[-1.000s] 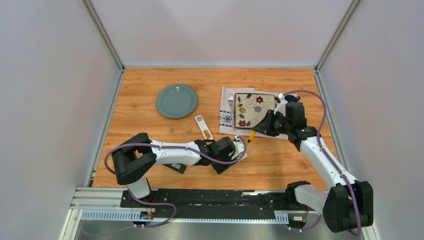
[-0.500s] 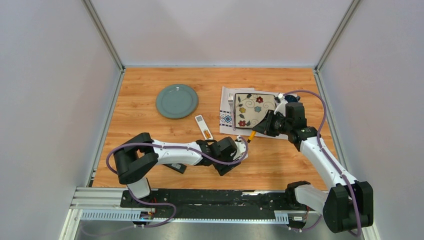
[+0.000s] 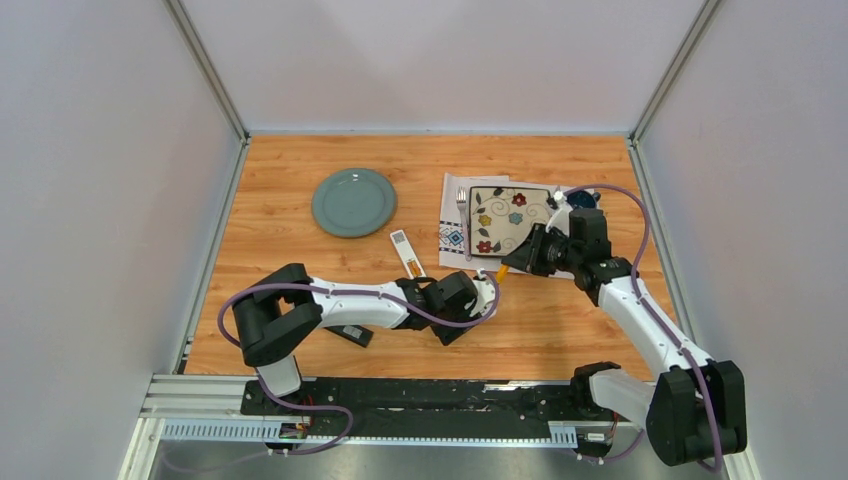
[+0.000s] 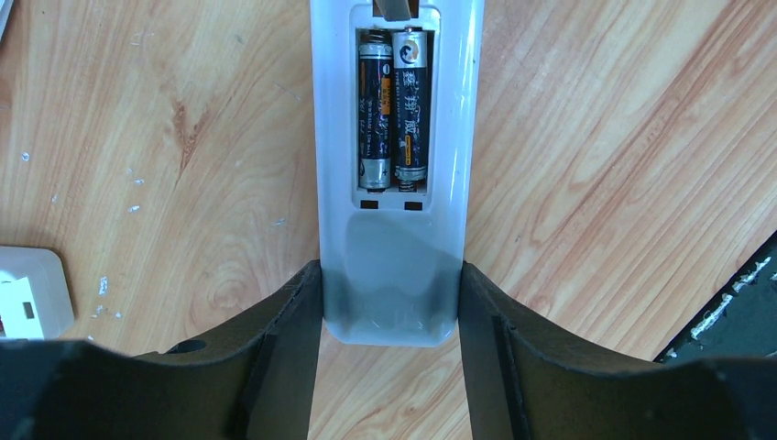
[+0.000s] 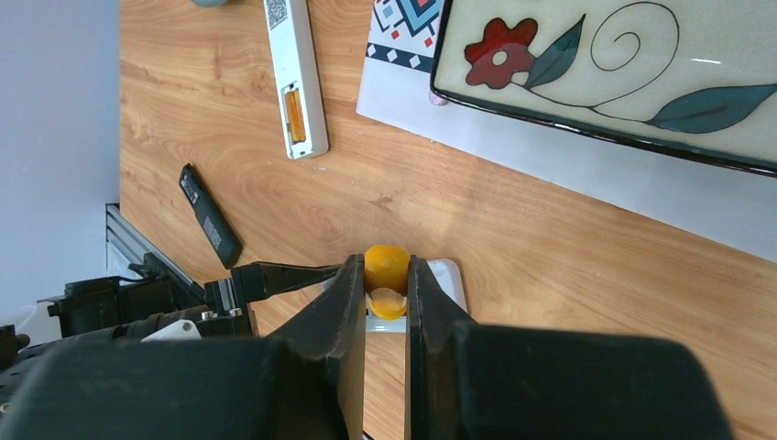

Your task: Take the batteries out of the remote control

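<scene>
With both batteries point(image 4: 392, 110) lying side by side in the opened back of the white remote control point(image 4: 394, 266), upper centre of the left wrist view, the unloading is barely beginning. The left end effector point(image 4: 389, 284) is clamping the remote's lower end on the wooden surface point(image 4: 596, 137), while the right end effector point(image 5: 387, 275) is gripping the orange-handled screwdriver point(image 5: 386, 259), lower centre of its view.

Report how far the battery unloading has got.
Done: the white plastic remote control is open at the back. In hand: the left claw clamps the remote's end, and the right claw is shut on the orange-handled screwdriver, pointed at the remote. Left: both slim dark-and-orange batteries sit inside, so neither is out yet.
</scene>
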Motion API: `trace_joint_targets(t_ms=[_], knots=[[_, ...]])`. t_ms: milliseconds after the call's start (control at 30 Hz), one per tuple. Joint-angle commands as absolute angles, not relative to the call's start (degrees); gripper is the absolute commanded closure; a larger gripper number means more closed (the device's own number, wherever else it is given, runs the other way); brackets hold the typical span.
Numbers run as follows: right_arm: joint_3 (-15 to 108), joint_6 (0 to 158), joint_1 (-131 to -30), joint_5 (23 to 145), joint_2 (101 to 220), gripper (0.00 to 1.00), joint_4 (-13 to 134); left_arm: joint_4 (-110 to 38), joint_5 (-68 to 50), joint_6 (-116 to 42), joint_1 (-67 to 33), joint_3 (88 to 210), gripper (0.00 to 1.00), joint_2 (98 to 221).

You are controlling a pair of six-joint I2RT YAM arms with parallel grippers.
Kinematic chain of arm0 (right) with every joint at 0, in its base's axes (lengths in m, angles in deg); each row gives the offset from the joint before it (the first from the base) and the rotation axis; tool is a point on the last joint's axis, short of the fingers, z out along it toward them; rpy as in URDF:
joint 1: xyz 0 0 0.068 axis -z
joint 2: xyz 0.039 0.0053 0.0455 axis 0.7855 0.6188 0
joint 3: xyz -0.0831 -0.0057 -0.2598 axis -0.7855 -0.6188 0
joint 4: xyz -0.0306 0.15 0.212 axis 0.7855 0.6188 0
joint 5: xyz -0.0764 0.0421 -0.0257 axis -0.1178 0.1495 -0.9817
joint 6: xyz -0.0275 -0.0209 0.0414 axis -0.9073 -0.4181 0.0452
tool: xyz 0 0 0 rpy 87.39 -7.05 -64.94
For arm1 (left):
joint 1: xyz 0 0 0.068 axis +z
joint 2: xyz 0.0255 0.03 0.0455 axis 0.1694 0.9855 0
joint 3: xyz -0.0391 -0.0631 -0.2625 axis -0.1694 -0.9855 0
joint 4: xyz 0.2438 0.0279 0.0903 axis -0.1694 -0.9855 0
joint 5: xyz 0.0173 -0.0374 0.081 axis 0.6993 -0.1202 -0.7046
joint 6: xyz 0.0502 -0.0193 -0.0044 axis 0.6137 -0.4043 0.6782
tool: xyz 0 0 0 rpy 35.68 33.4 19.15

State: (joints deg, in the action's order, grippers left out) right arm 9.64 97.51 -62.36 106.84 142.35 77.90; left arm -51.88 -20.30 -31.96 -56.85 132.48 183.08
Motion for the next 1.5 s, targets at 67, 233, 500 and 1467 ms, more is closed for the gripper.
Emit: trace_joint_targets(t_ms=[67, 233, 500, 1467], knots=[[7.9, 98.3, -63.7, 107.1, 142.5, 1.00, 71.8, -51.5, -18.5, -31.9, -56.9, 129.5, 0.67, 182.8], [7.6, 98.4, -64.1, 106.6, 143.6, 1.00, 71.0, -50.3, -19.1, -33.0, -56.8, 127.2, 0.80, 180.7], [8.4, 98.7, -65.0, 106.3, 144.9, 1.00, 70.4, -48.8, -19.5, -32.5, -56.4, 126.5, 0.25, 178.3], [8.3, 97.3, -66.8, 104.0, 144.9, 1.00, 70.1, -45.0, -12.6, -32.6, -55.0, 124.8, 0.34, 179.2]])
